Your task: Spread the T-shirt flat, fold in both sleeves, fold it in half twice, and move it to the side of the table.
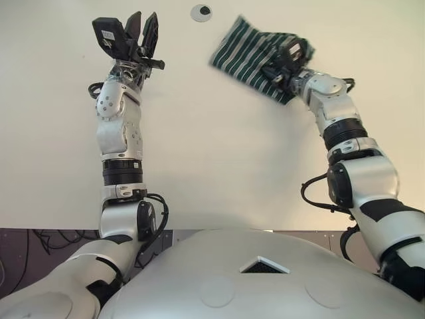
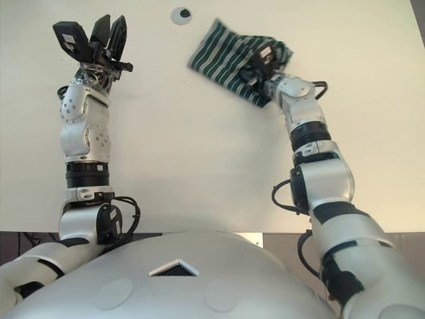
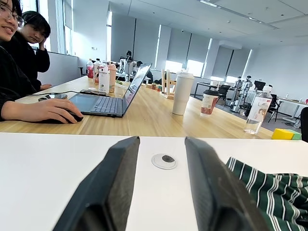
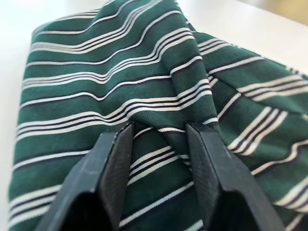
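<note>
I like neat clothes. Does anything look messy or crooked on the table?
Yes, a little. The green striped T-shirt lies crooked, at a slant to the near edge of the table. A ridge of cloth is also bunched up between the fingers of the open right gripper, so it is not flat.

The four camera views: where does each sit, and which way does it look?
Left eye view: on the head, looking forward and down at the table; both arms show, right jaws on the T-shirt.
Right eye view: beside it, same scene, same arms.
Left wrist view: on the left wrist, looking across the table between the open left jaws.
Right wrist view: on the right wrist, close over the T-shirt, own jaws touching it.
Shared: left wrist and eye views both show the round disc and the T-shirt.
</note>
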Controlling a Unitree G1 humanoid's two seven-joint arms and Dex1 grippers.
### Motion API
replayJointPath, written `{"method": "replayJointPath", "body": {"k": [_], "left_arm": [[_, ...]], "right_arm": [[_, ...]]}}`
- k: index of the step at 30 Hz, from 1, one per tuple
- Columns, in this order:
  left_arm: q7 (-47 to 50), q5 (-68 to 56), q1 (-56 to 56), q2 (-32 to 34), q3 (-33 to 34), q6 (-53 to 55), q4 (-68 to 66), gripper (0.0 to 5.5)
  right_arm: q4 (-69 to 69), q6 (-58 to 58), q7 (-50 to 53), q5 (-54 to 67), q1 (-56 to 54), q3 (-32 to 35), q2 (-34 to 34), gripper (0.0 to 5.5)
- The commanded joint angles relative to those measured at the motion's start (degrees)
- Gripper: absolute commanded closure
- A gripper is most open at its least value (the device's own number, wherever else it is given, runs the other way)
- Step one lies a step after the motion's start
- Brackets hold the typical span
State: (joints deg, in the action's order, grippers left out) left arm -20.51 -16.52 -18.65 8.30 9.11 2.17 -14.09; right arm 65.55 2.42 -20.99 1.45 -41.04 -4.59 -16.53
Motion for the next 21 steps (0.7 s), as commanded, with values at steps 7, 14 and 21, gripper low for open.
{"method": "replayJointPath", "body": {"k": [7, 14, 21], "left_arm": [[1.0, 0.7, -2.4, -1.9, -2.1, -0.1, -2.9, 3.82], [2.4, 2.0, -2.6, -2.8, -2.6, -1.9, -4.0, 3.82], [9.7, 6.7, -7.6, -3.1, -2.3, -5.1, -8.2, 3.82]], "right_arm": [[4.8, 17.1, 10.6, 5.5, 2.5, 13.2, -4.5, 3.6], [-14.0, 17.2, 4.7, 12.0, 6.8, 17.7, -3.2, 3.6], [-19.6, 6.0, 10.5, 10.0, 5.7, 17.4, -3.6, 3.6]]}}
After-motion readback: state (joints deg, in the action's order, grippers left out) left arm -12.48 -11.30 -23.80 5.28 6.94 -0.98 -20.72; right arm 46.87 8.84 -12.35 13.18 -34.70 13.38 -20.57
